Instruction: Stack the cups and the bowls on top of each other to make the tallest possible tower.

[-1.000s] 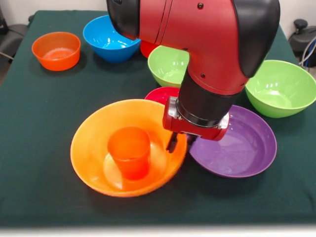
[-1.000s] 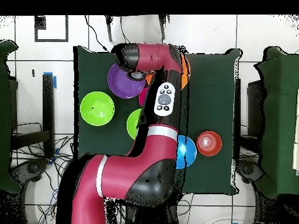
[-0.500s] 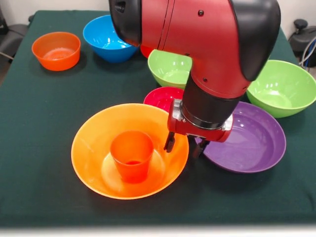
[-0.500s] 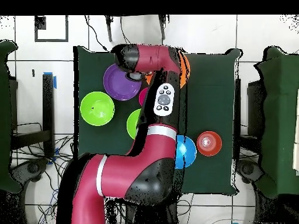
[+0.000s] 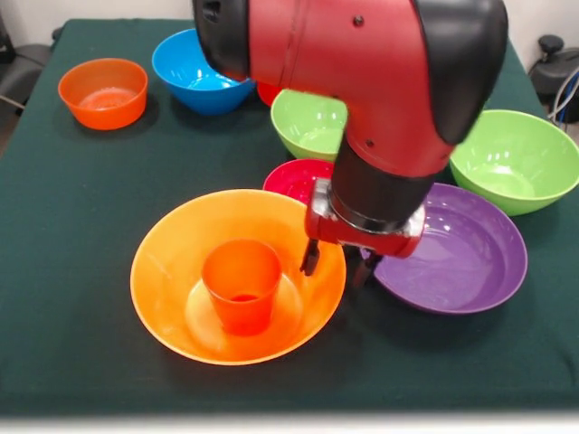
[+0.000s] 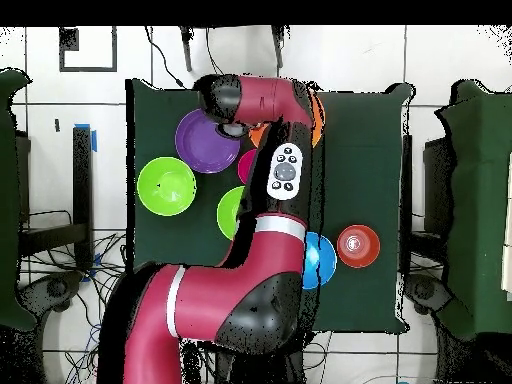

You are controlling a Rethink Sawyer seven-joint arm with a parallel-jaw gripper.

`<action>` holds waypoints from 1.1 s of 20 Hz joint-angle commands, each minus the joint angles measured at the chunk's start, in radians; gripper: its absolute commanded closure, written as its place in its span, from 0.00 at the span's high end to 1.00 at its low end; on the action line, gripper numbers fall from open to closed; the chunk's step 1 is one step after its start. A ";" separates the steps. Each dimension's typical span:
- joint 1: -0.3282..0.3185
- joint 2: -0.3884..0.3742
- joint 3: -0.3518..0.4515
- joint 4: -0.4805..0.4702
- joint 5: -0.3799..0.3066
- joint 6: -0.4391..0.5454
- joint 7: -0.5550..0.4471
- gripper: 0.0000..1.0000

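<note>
— Claw point(image 5: 336, 263) state? 
— Empty, fingers apart, hanging over the big orange bowl's point(image 5: 172, 271) right rim, beside the purple bowl point(image 5: 470, 262).
— And the orange cup point(image 5: 241, 285)?
— Upright inside that orange bowl; crimson bowl point(image 5: 294, 177) just behind.

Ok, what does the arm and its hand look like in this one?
A thick glossy red arm with black joint covers, narrowing to a black wrist. The hand has a red body with a silver ring and two short dark fingers. Overhead, a white oval button pad sits on it.
</note>
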 commanded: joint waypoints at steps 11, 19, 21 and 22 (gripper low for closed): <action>-0.082 -0.252 0.082 0.190 0.004 0.111 -0.027 1.00; -0.079 -0.245 0.092 0.157 0.003 0.135 0.000 1.00; -0.078 -0.250 0.093 0.168 0.001 0.128 0.000 1.00; -0.078 -0.254 0.093 0.176 0.001 0.124 0.001 1.00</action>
